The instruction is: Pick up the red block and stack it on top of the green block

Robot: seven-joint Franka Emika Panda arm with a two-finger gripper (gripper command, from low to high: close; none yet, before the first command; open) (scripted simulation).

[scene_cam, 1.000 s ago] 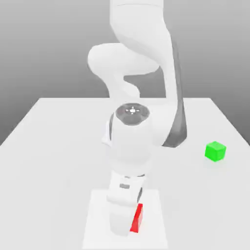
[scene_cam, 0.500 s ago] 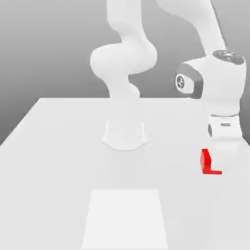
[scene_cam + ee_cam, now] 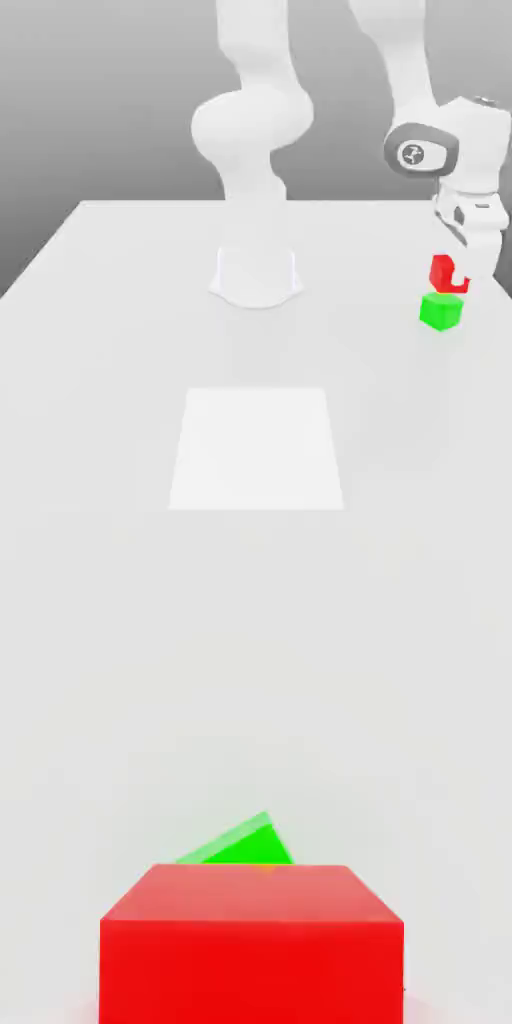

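The red block [image 3: 446, 273] hangs in my gripper [image 3: 462, 277] just above the green block [image 3: 441, 311], at the exterior view's right side of the white table [image 3: 120, 300]. The gripper is shut on the red cube, and the white hand covers part of it. A thin gap seems to separate the two cubes. In the hand view the red block [image 3: 251, 942] sits close to the camera, and a corner of the green block [image 3: 245, 846] peeks out from behind it.
The arm's round white base [image 3: 256, 275] stands at the middle of the table. A paler square patch [image 3: 256, 445] lies on the tabletop near the front edge.
A second ago the arm was low over the front patch with the red block. It has swung to the exterior view's right and now carries the cube just above the green block.
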